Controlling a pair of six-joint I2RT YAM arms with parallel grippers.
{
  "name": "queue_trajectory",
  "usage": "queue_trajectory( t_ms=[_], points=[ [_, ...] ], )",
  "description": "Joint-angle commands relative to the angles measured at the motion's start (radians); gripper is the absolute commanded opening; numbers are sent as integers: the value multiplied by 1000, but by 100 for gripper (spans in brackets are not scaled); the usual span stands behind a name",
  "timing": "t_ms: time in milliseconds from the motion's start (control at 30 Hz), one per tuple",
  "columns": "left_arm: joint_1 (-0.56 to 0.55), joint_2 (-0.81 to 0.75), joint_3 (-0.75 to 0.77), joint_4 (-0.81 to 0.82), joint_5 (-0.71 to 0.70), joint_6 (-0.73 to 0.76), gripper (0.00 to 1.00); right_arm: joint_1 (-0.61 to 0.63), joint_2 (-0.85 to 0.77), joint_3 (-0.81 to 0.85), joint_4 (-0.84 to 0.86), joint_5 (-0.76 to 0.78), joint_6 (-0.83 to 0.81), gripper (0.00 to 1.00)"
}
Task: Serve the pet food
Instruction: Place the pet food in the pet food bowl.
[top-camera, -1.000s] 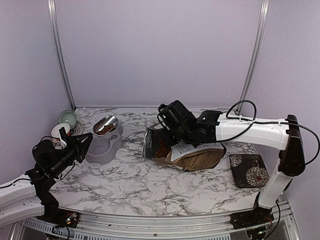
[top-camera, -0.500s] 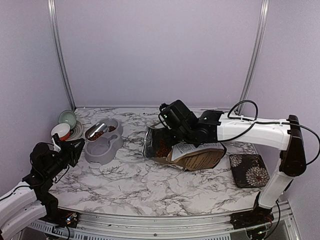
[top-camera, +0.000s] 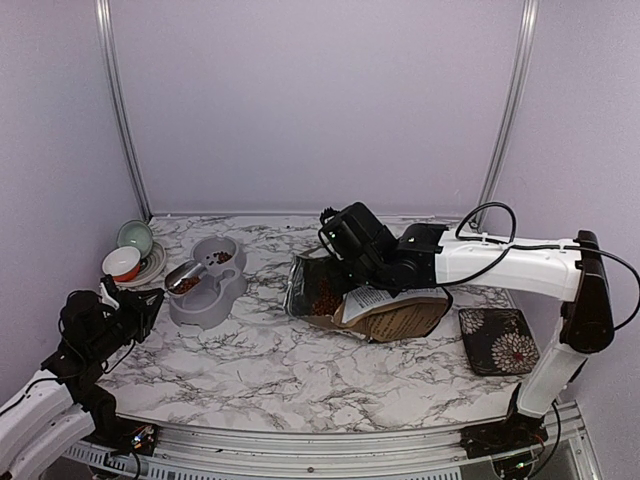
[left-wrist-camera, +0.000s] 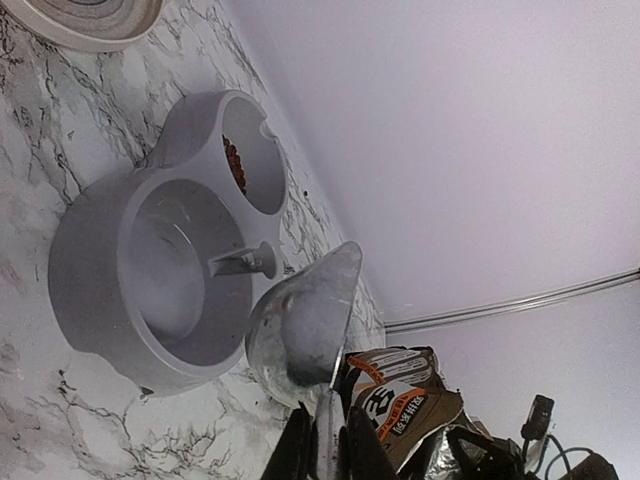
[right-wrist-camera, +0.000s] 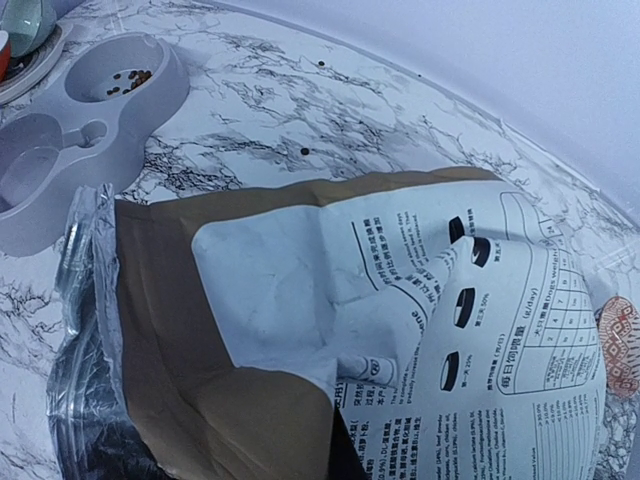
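Lavender walls close in a marble table (top-camera: 300, 380). Read it from the far left, where a stack of small bowls (top-camera: 128, 255) sits on a plate. Just on the near side of them, your left gripper (top-camera: 140, 303) is clamped on the handle of a metal scoop (top-camera: 186, 276). That scoop is what has changed. A second ago it was raised over the far cup of the grey double feeder (top-camera: 205, 302). Since then your left arm has drawn back and down, so the scoop now hangs low over the near cup, the one with a post at its rim. A small amount of pet food (top-camera: 222, 257) lies in the far cup, and the near cup looks bare. From above, a good heap of reddish bits still lies in the scoop, though the wrist view does not show it. I'd judge that a pour has gone in and the serving is still thin. You likely have the rest to pour before another trip to the bag (top-camera: 395, 318), which lies on its side right of centre. Its foil mouth is open toward the feeder, with more of the food showing inside. Your right gripper (top-camera: 328, 258) is closed at the upper edge of that mouth and has not moved; I cannot tell whether it pinches the foil. At the far right, a dark flowered pad (top-camera: 498, 340) lies apart from all this.
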Motion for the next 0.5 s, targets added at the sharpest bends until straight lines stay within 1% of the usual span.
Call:
queue_trajectory(
  t_ms=[0, 200, 467],
  points=[
    [7, -12, 10, -66, -36, 90, 0, -13, -52, 18, 52, 41, 11, 0],
    [8, 1, 49, -138, -61, 168, 0, -13, -48, 21, 47, 43, 21, 0],
    [7, 47, 56, -133, -76, 210, 0, -13, -42, 12, 53, 42, 29, 0]
  ],
)
